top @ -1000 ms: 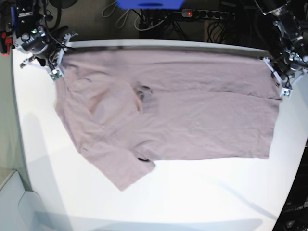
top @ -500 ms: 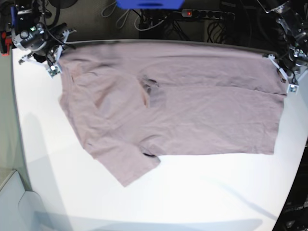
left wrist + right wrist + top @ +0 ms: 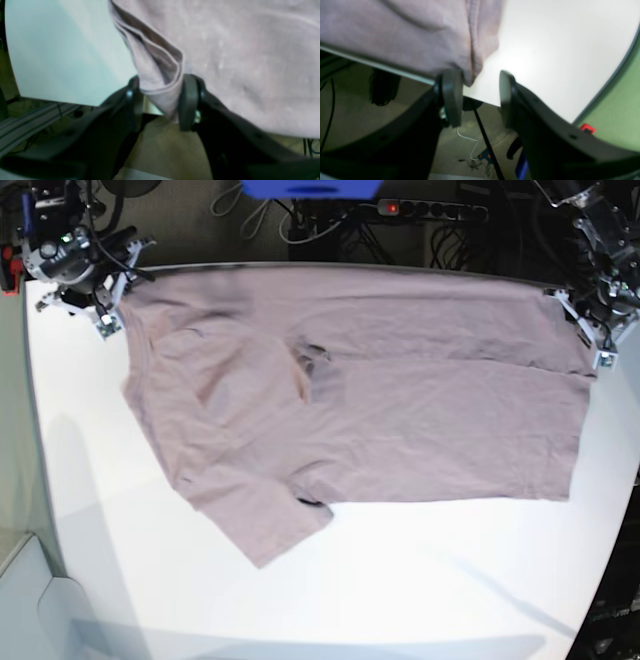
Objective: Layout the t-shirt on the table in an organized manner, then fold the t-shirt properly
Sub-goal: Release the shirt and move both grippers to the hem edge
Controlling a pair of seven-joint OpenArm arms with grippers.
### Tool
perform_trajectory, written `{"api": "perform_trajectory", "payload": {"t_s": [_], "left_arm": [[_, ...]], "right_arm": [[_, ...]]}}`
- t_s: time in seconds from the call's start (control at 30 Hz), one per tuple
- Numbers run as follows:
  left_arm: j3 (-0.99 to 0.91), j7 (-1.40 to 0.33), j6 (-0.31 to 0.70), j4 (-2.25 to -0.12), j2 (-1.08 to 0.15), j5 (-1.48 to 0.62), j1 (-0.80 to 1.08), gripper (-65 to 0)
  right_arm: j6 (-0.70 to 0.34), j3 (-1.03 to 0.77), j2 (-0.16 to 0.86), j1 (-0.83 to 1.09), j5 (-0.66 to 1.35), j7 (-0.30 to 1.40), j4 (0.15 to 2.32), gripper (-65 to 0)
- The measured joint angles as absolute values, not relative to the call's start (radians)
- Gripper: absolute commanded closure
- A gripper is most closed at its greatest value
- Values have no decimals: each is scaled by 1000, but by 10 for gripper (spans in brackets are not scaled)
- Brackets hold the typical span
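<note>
The t-shirt point(image 3: 360, 400) now lies farther toward the table's point(image 3: 420, 580) far edge, its top hem drawn straighter along it. Both the left gripper point(image 3: 160, 100) and right gripper point(image 3: 477, 95) have parted their jaws since a second ago.

place: I work in a robotics lab | signs: my white table point(image 3: 400, 600), power strip point(image 3: 430, 210) with red switch, loose cables point(image 3: 470, 147) on bare floor behind
</note>
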State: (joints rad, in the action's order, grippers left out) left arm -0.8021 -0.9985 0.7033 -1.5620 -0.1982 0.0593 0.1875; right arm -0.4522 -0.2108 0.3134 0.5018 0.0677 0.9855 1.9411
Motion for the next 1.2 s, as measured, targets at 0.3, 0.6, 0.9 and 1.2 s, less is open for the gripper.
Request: {"api": "perform_trajectory", "payload": {"t_s": [0.3, 0.6, 0.9, 1.2], "left_arm": [[-803, -999, 703, -1562, -199, 59, 188, -221], [-843, -1000, 704, -1570, -194, 53, 187, -252], [-874, -1005, 703, -1571, -197, 56, 186, -447], [-967, -1016, 703, -1598, -199, 62, 129, -446]], "right_arm": [[-452, -323, 291, 491, 64, 984, 1942, -249], [-452, -356, 254, 456, 67, 986, 1944, -250], [-455, -372, 241, 406, 60, 995, 1944, -250], [-456, -373, 241, 331, 60, 993, 1945, -309]]}}
